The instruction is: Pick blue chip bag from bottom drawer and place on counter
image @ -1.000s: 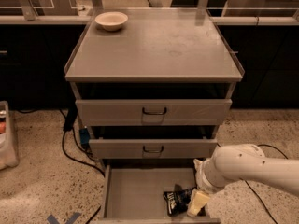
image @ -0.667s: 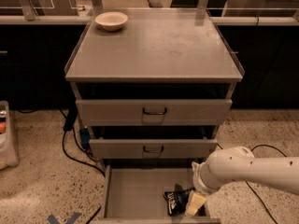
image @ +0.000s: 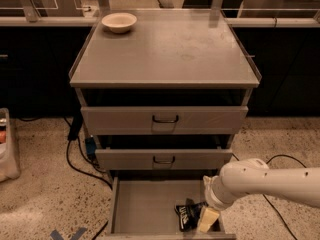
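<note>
Currently your pincer (image: 203,220) is sitting in the bottom drawer (image: 145,204), right against the blue chip bag (image: 186,214); it's open, not pinching.

White rounded arm (image: 272,180), small dark dots — cream claw (image: 204,219) in bottom drawer (image: 145,204).

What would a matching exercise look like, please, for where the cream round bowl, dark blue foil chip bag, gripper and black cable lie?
1 cream round bowl
2 dark blue foil chip bag
3 gripper
4 black cable

A on the speckled floor
B grey counter, back left
C open bottom drawer, front right
D in that drawer, beside the bag

Pairs: 1-B, 2-C, 3-D, 4-A
</note>
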Available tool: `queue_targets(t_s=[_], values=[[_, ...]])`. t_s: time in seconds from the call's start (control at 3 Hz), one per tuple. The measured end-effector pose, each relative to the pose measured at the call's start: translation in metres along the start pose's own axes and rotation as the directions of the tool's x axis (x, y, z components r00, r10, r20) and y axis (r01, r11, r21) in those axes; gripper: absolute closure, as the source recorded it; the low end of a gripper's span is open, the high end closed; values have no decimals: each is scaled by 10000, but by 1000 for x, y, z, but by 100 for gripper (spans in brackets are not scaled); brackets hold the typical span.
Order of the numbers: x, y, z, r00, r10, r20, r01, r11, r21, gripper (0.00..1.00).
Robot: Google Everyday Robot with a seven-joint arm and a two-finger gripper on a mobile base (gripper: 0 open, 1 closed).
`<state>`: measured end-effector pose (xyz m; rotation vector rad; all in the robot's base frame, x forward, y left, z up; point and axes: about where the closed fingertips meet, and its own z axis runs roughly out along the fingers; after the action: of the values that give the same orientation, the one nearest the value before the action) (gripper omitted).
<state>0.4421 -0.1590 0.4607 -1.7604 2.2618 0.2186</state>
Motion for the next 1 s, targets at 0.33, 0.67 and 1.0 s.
queue_targets(t_s=[0.33,0.67,1.0], values=[[-3,7,31,9997,-241,-87,238,9991,-354,0],[-7,6,69,9982,-545,-234,534,9976,-443,0],[-7,1,95,9971,-696,-307,683,9968,-403,0]])
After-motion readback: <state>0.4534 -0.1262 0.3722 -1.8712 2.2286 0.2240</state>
